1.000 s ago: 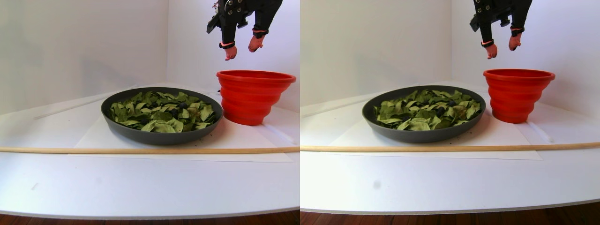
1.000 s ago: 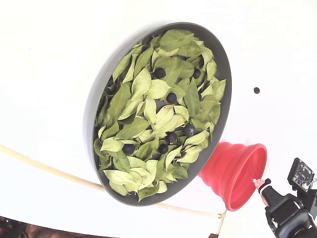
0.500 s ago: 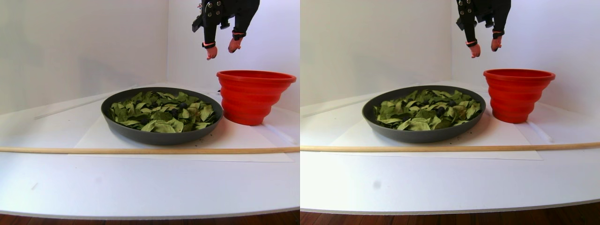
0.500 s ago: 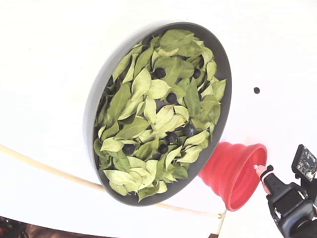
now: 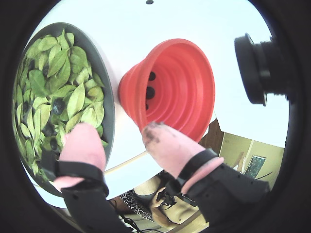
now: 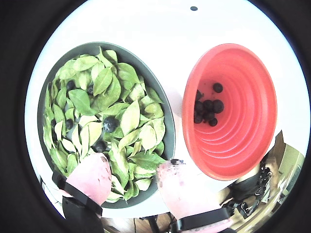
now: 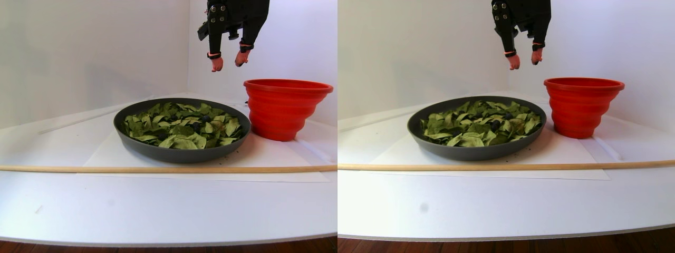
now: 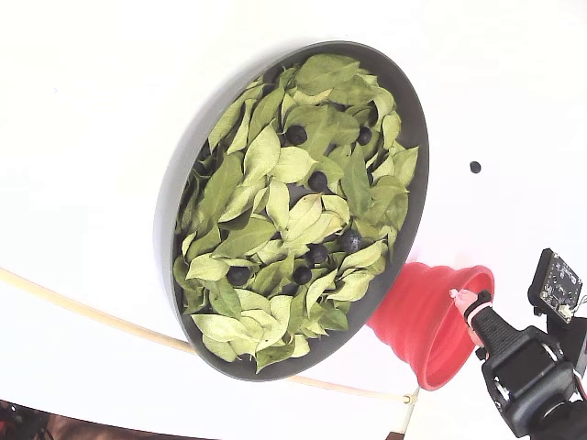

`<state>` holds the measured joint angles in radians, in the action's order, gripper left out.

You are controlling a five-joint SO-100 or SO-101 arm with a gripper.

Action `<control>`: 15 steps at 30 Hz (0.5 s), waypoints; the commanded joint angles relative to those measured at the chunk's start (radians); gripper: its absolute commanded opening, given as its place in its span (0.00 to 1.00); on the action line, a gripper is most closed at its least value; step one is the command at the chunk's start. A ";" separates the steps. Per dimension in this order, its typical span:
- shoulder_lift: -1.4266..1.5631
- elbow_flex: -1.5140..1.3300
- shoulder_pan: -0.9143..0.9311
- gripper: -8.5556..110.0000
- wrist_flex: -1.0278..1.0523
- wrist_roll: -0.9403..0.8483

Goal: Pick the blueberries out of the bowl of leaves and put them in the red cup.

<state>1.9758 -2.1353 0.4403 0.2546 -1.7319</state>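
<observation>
My gripper point(image 7: 229, 60) hangs open and empty, high above the right end of the bowl point(image 7: 179, 154), just left of the red cup point(image 7: 279, 110). In a wrist view the pink fingertips point(image 6: 92, 177) frame the bowl's rim point(image 6: 167, 126) beside the cup point(image 6: 243, 131). Green leaves point(image 8: 248, 238) fill the dark grey bowl point(image 8: 417, 119), and several blueberries point(image 8: 317, 181) lie among them. More blueberries point(image 6: 208, 109) sit at the bottom of the cup. The other wrist view shows the gripper point(image 5: 124, 145), the cup point(image 5: 184, 92) and the bowl point(image 5: 108, 97).
A long wooden stick point(image 7: 158, 169) lies across the table in front of the bowl, which rests on a white sheet point(image 7: 111, 153). A small black dot point(image 8: 475, 167) marks the table beyond the cup. White walls close off the back and right side.
The open gripper has moved left in the stereo pair view, from above the red cup to above the bowl's right end. Bowl, cup and berries have not moved.
</observation>
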 commanded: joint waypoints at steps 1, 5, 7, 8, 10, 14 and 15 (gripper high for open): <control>0.067 0.012 -0.008 0.22 0.005 0.021; 0.063 0.000 -0.038 0.22 0.005 0.032; 0.057 -0.005 -0.043 0.22 0.005 0.032; 0.049 -0.005 -0.044 0.22 0.005 0.032; 0.032 -0.002 -0.051 0.22 0.005 0.032; 0.003 0.002 -0.064 0.22 -0.003 0.032; -0.006 0.002 -0.067 0.22 -0.009 0.032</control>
<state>1.9574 -2.1537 0.3758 0.2546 -1.7012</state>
